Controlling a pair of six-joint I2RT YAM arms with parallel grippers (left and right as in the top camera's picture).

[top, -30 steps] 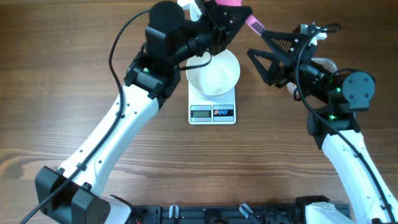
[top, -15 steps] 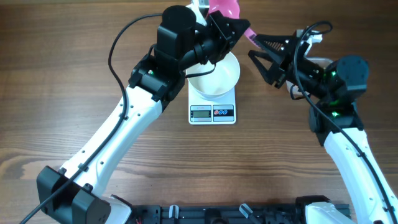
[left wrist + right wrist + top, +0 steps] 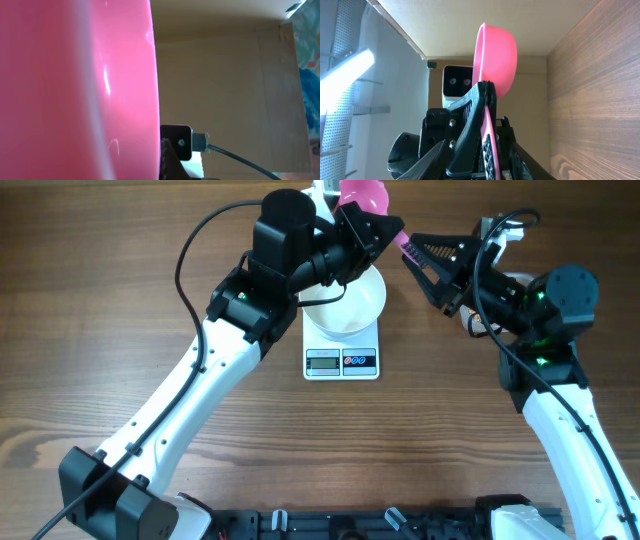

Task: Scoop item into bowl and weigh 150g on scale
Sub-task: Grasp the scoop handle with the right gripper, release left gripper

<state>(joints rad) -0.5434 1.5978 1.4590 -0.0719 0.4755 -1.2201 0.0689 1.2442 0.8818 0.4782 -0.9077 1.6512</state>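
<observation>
My left gripper (image 3: 383, 225) is shut on a pink scoop (image 3: 362, 194), held edge-on above the back rim of the white bowl (image 3: 345, 302). The bowl stands on the white scale (image 3: 342, 361). Close up in the left wrist view, the scoop (image 3: 75, 90) fills the left half. My right gripper (image 3: 411, 248) has come in from the right. Its jaws straddle the scoop's handle (image 3: 490, 142) with a gap on each side, so it is open. The scoop's cup (image 3: 496, 52) stands above them. The bowl looks empty and the item is out of view.
The wooden table (image 3: 120, 330) stretches to the left and front of the scale. A pale rim of some container (image 3: 512, 277) shows partly under my right arm at the back right. Both arms crowd the space above and behind the bowl.
The right gripper has stayed at the scoop's handle and its jaws have narrowed round it. The left gripper lowered the scoop slightly.
</observation>
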